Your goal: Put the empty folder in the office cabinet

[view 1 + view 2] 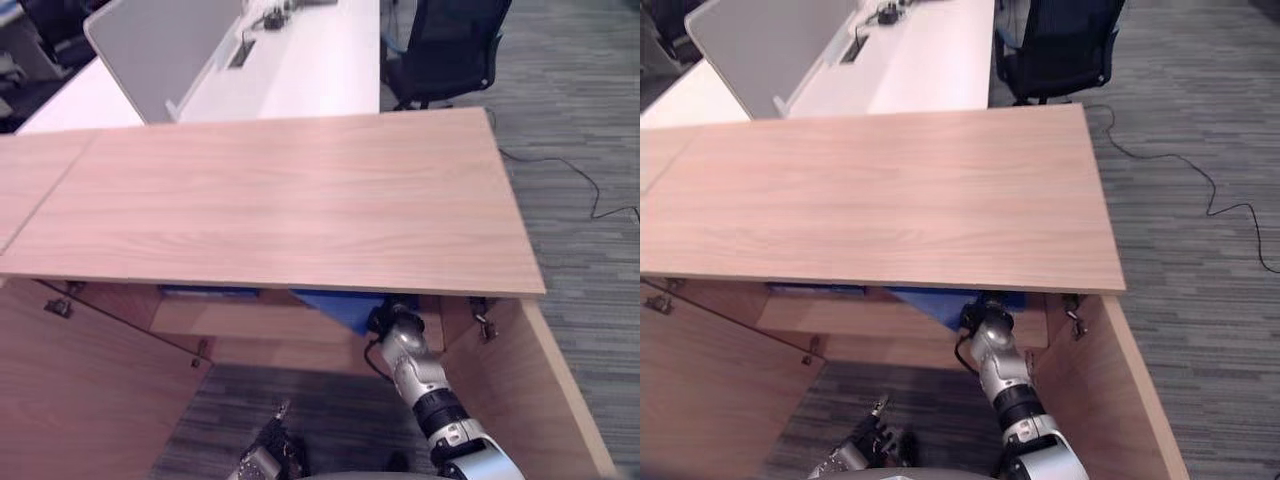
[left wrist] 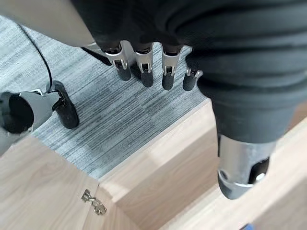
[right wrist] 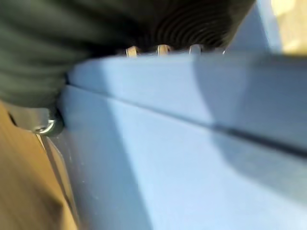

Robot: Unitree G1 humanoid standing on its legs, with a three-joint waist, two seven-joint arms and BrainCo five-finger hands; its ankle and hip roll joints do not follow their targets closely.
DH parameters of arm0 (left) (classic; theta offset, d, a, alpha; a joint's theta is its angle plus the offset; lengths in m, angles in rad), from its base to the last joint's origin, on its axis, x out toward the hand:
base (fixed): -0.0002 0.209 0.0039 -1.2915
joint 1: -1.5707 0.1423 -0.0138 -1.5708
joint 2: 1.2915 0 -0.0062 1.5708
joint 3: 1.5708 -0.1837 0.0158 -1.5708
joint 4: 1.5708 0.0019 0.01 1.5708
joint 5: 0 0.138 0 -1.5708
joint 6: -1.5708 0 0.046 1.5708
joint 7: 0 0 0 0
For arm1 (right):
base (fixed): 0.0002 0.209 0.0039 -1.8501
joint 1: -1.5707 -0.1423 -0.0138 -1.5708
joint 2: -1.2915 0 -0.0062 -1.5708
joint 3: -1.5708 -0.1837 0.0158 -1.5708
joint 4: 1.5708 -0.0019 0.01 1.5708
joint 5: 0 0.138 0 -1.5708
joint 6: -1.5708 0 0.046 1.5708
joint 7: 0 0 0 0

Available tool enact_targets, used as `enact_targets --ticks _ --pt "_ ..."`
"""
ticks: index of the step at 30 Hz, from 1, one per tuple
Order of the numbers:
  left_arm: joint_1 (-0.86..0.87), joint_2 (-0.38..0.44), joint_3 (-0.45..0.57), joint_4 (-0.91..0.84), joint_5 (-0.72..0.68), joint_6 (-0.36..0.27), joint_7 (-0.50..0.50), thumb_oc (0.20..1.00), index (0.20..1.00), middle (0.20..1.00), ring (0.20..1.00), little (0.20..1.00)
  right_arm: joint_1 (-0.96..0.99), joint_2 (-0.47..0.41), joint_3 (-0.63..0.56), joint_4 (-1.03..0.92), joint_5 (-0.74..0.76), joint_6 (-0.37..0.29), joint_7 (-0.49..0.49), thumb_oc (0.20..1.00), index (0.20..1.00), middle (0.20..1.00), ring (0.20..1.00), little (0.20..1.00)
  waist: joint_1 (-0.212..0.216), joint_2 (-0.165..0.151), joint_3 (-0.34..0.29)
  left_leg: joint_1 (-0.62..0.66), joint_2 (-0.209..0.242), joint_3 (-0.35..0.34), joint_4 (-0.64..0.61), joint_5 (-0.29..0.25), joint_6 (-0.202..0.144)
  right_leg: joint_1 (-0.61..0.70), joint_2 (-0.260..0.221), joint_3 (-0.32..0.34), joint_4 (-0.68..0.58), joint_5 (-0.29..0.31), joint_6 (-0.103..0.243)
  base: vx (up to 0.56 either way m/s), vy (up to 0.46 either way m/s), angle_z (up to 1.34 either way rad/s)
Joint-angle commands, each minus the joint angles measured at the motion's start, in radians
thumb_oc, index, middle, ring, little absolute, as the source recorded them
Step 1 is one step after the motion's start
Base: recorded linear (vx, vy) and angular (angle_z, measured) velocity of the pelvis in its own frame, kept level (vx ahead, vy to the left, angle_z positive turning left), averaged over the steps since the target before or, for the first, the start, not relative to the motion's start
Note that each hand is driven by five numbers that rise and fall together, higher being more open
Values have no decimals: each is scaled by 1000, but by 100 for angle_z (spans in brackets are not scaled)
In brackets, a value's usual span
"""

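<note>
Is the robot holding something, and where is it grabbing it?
The right hand holds the blue folder by its edge, under the cabinet top. Left hand holds nothing.

Right arm reaches up and forward, wrist extended; right hand [image 1: 385, 318] with its fingers hidden; left hand [image 2: 148, 67] hangs low, fingers straight and relaxed in a row, thumb [image 2: 242, 172] apart, holding nothing.
</note>
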State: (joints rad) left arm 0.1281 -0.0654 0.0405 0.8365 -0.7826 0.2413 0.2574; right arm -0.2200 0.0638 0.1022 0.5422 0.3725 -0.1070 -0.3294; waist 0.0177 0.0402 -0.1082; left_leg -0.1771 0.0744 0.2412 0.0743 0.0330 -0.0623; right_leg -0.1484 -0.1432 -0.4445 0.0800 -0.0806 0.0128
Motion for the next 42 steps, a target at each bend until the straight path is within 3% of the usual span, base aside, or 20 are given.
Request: enact_targets --ticks 1,3,8,13,19,20,22,24,30,34,38,42 --pt "78 -151 -25 43 55 29 17 1000 1000 1000 1000 1000 -42 143 -21 -45 0 -37 41 200 200 200 200 200 6 -3 -6 159 -13 4 -145 -74 -18 -2 66 42 -167 94 35 -71 170 22" --pt "99 -152 -50 34 74 48 6 1000 1000 1000 1000 1000 -7 158 -32 -41 8 -31 55 200 200 200 200 200 6 6 -35 172 -24 -11 -162 -60 -2 14 57 42 -167 109 53 -108 236 3" --pt "100 -159 -59 20 59 49 4 1000 1000 1000 1000 1000 5 162 -25 -30 0 -26 58 200 200 200 200 200 8 6 -40 177 -50 -17 -162 -62 31 5 30 51 -167 138 76 -113 161 -6" --pt "53 -157 -61 28 41 54 33 1000 1000 1000 1000 1000 2 160 -27 -32 -7 -14 63 200 200 200 200 200 -7 -2 -37 150 -92 -28 -162 -52 78 -47 -27 50 -167 179 124 -169 190 -5" --pt "43 -144 -69 31 38 64 53 1000 1000 1000 1000 1000 15 163 -22 -56 -7 -4 58 200 200 200 200 200 -16 -6 -18 143 -109 -31 -162 -51 111 -52 -50 56 -167 173 160 -76 119 -5" --pt "45 -138 -57 24 35 65 59 1000 1000 1000 1000 1000 27 167 -13 -67 -8 4 62 200 200 200 200 200 -12 4 -7 153 -97 -28 -162 -58 121 -40 -57 62 -103 124 172 11 36 -4" --pt "67 -133 -43 15 35 65 55 1000 1000 1000 1000 1000 33 166 -12 -77 -14 9 75 200 200 200 200 200 1 14 3 168 -76 -21 -162 -66 122 -14 -83 68 -6 67 170 33 21 -4" --pt "72 -131 -41 17 36 64 52 1000 1000 1000 1000 1000 32 168 -11 -87 -13 11 81 200 200 200 200 200 8 11 5 168 -71 -16 -162 -62 120 -13 -89 82 11 63 168 26 -11 -13" --pt "77 -132 -70 -39 40 61 50 1000 1000 1000 1000 1000 7 168 36 -190 -13 47 105 200 200 200 200 200 23 -28 64 160 -61 -11 -162 -67 85 33 -64 109 -71 65 162 41 -96 -9" --pt "-15 -134 -95 -86 30 53 62 1000 1000 1000 1000 1000 -89 190 31 -253 12 62 88 200 200 200 200 200 19 -32 137 61 -32 -17 -155 -21 63 -64 -36 78 -57 74 133 -174 -166 3" --pt "-145 -168 -110 -146 26 36 48 1000 1000 1000 1000 1000 -243 209 18 -308 37 59 70 200 200 200 200 200 0 -39 216 -162 -10 -43 16 -28 63 -233 -57 45 69 55 106 -257 -123 25" --pt "-206 -187 -134 -177 39 27 37 1000 1000 1000 1000 1000 -337 202 24 -349 38 66 61 200 200 200 200 200 -17 -44 196 -359 -7 -67 137 -60 69 -393 -80 45 167 29 98 -145 -46 24"
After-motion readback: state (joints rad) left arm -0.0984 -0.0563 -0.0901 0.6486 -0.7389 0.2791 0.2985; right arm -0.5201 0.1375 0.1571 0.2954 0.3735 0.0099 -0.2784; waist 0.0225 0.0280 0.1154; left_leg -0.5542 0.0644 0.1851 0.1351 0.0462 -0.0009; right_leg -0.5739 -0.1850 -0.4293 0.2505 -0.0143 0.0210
